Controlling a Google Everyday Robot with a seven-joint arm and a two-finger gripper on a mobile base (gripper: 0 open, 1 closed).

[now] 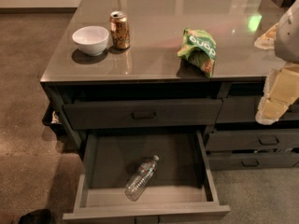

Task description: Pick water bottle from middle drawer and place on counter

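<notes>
The water bottle (140, 178), clear and crinkled with a pale cap, lies on its side on the bare bottom of the open middle drawer (206, 176), cap pointing to the back right. The drawer is pulled far out at the bottom centre. The counter (154, 36) is a glossy grey-brown top above the drawers. My gripper (274, 101) is a cream-coloured shape at the right edge, in front of the right-hand drawers, higher than the counter top. It is well to the right of and above the bottle and holds nothing that I can see.
On the counter stand a white bowl (90, 39) and a gold soda can (120, 30) at the left, and a green snack bag (199, 49) near the front right. A shut drawer with a bar handle (144, 115) is above the open one. Narrower drawers (261, 141) are at the right.
</notes>
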